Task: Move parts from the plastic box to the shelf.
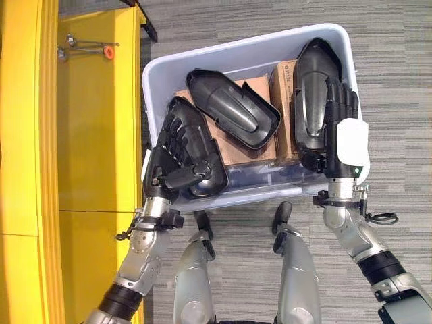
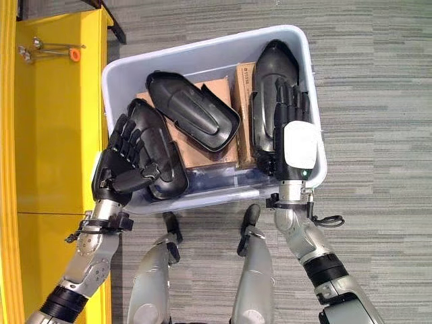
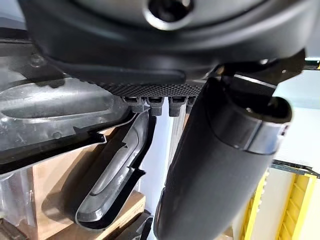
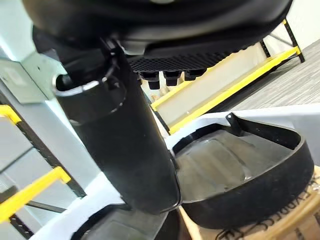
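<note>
The left hand (image 1: 177, 156) lies on the near-left black part (image 1: 202, 162) inside the plastic box (image 1: 156, 71), fingers spread along the part's back and the thumb out over its near edge, but the hand is open and does not grip that part. The right hand (image 1: 343, 131) lies flat against the right-hand black part (image 1: 312, 81), which leans upright against the box's right wall; its fingers run straight along the shell and its white-covered thumb sits over the box rim, but they do not clasp the part.

Between the two hands a third black part (image 1: 233, 108) lies tilted, hollow side up, across the cardboard cartons (image 1: 233, 145) that fill the bottom of the box. That makes three black moulded shells in all, each long and rounded, with a smooth raised hump along the middle. At least two brown cartons show beneath them; one carries dark printed lettering on its side, too small to make out.

The box is pale, translucent blue-white and stands on the floor (image 1: 391, 74), a grey carpet with fine stripes. To the robot's left stands the yellow shelf (image 1: 94, 135), its flat top close beside the box. At its far end lies a small metal tool with an orange tip (image 1: 88, 50).
</note>
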Tool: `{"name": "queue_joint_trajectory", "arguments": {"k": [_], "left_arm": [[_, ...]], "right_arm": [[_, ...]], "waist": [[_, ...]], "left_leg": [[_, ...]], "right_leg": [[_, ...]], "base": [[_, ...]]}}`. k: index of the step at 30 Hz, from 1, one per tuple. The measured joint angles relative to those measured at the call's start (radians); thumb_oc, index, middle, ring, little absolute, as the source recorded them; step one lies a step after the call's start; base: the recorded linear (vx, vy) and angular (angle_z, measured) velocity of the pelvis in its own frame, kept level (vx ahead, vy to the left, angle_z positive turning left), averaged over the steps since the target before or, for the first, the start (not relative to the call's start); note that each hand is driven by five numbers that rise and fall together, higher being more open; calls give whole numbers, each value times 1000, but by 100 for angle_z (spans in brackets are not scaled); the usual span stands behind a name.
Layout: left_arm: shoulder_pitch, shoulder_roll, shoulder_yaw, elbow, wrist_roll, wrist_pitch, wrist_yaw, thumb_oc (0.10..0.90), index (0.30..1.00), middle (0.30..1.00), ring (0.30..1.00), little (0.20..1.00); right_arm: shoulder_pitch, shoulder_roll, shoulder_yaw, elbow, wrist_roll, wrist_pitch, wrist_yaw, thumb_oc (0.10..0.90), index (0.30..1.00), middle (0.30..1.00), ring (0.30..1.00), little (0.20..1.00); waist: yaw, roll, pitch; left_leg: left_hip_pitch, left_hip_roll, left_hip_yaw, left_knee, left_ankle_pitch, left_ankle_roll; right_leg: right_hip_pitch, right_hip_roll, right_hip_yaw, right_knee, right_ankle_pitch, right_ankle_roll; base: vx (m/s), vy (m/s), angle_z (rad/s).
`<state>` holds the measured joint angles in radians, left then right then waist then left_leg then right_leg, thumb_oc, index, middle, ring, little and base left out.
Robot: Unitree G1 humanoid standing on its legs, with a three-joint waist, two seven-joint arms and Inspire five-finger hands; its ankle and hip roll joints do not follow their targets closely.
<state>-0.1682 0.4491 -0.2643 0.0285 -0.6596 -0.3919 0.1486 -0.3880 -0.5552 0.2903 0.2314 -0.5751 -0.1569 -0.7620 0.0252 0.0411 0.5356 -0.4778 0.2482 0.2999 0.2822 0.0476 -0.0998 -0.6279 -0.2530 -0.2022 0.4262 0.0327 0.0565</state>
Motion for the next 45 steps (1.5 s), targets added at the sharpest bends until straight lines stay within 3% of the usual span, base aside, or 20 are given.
{"name": "queue_joint_trajectory", "arguments": {"k": [8,19,30,33,37,45], "left_arm": [[15,0,3,-12,0,0,1,900,1000,1000,1000,1000],[46,0,40,-41,-1,0,-7,900,1000,1000,1000,1000],[49,6,43,-41,-2,1,-31,900,1000,1000,1000,1000],[50,9,48,-42,-2,1,-31,900,1000,1000,1000,1000],[53,12,64,-43,-2,6,-32,900,1000,1000,1000,1000],[46,20,67,-40,-1,37,-51,900,1000,1000,1000,1000]], "right_arm": [[24,-2,0,-119,12,-20,99,900,1000,1000,1000,1000],[41,-46,0,-120,26,26,214,900,1000,1000,1000,1000],[37,-153,8,-64,-56,198,270,900,1000,1000,1000,1000],[36,-182,8,-57,-72,250,293,900,1000,1000,1000,1000],[7,-196,9,-6,-72,255,336,900,1000,1000,1000,1000],[-88,-220,84,92,-73,224,392,900,1000,1000,1000,1000]], "waist": [[1,0,0],[3,0,0],[4,-5,0],[4,-17,1],[6,-34,1],[9,-35,1]], "left_leg": [[0,12,4,8,-3,-4],[0,12,7,8,-7,-3],[2,15,2,14,-7,-4],[2,20,0,22,-9,-5],[-3,33,-4,34,-13,-7],[-13,35,-8,42,-14,-7]], "right_leg": [[0,11,2,-2,0,-1],[-1,11,2,-3,0,-1],[6,12,-1,1,0,-1],[9,15,-2,1,0,-1],[11,24,-7,1,-6,1],[6,24,-11,1,-6,0]], "base": [[5,7,-3],[3,-10,0],[7,-33,1],[1,-61,-1],[2,-64,-3],[-1,-15,1]]}}
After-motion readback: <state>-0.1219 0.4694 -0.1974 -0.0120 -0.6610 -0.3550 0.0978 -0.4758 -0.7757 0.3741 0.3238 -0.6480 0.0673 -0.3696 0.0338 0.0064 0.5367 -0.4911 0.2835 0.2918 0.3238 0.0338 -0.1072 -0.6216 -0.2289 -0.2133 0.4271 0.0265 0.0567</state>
